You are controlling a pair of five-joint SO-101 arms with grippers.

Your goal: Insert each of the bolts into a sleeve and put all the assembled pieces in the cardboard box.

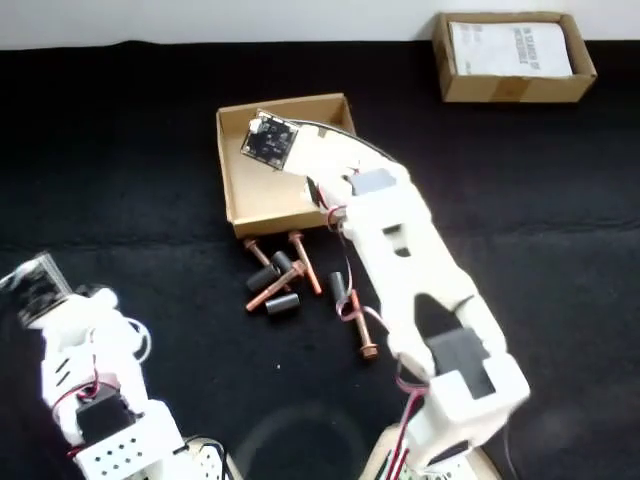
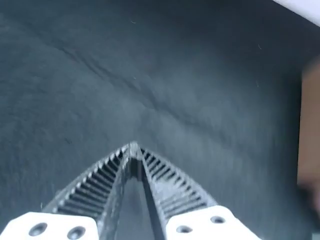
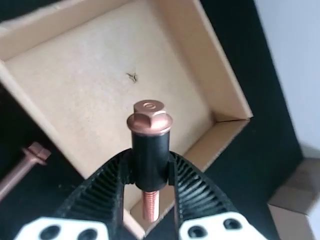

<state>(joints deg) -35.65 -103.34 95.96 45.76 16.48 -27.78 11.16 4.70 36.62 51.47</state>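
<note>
The left end effector [image 2: 134, 150] hangs over bare bench [image 1: 130, 180], jaws pressed together on nothing. Toward the middle, loose bolts [image 1: 307, 266] and sleeves [image 1: 282, 305] lie jumbled just in front of the cardboard box [image 1: 255, 195]. Above the box, the right end effector [image 3: 149, 167] pinches a black sleeve [image 3: 148, 150] with a copper bolt [image 3: 149, 117] through it. The piece looks rigid, light and smooth. The sleeve's sides seem the safest hold, since the bolt may slide out if tipped. The box walls could catch it. A second box [image 1: 510, 90] sits far right.
</note>
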